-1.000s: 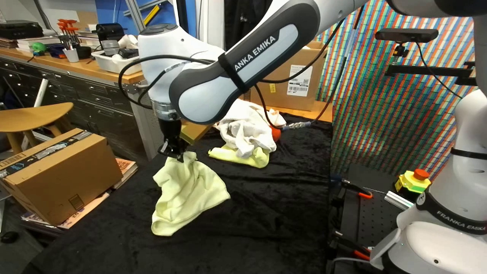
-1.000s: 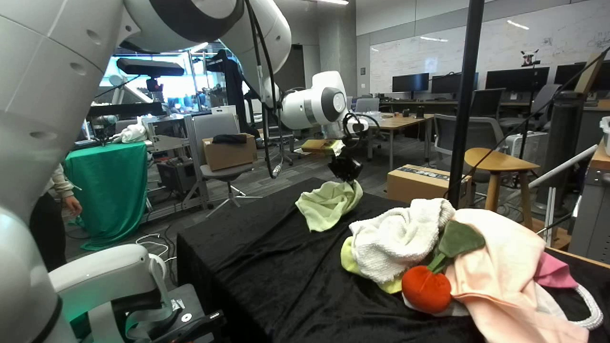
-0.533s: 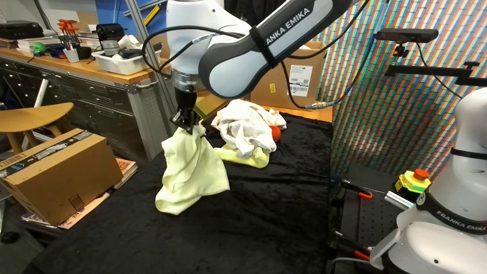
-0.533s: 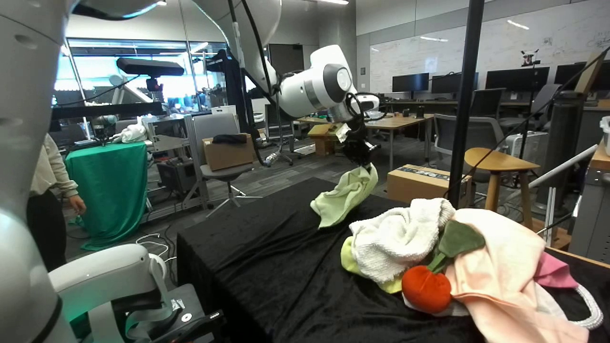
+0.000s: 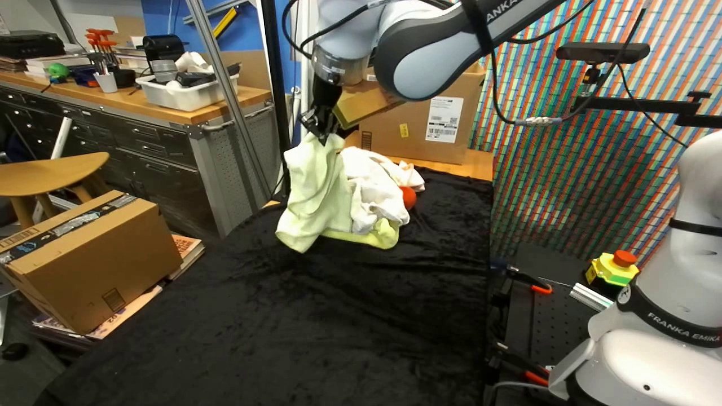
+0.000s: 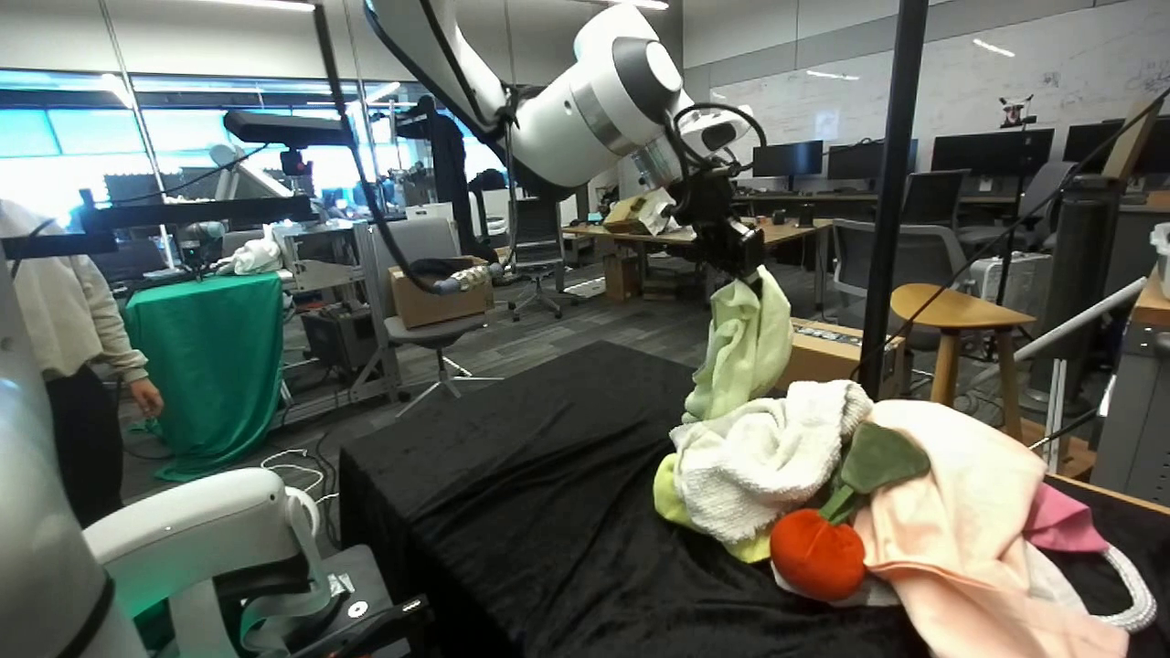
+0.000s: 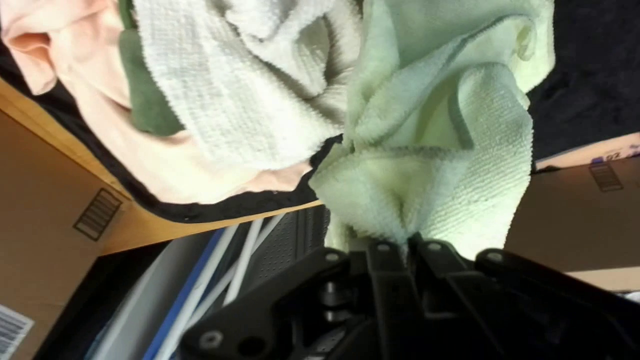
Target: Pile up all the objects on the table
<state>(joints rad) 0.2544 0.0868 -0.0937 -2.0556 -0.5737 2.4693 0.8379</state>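
Pale green cloth (image 7: pixel 440 175) hangs from your gripper (image 7: pixel 409 244), near the white towel (image 6: pixel 763 466).
Jaws clenched on the cloth's upper end; the rest drops in loose folds. Taking the towel as clock centre in an exterior view, you have the held cloth at 12 o'clock, its lower end partly behind the towel; touching or apart, you can't tell. Yellow-green cloth (image 6: pixel 670 493) lies beneath the towel, showing at 8 o'clock. Red plush piece (image 6: pixel 816 555) at 5 o'clock, its green leaf (image 6: pixel 882 457) at 3 o'clock, peach cloth (image 6: pixel 969 484) farther out at 3 o'clock, bright pink fabric (image 6: pixel 1065 521) beyond. You see these heaped on the black-draped surface (image 6: pixel 530 512).
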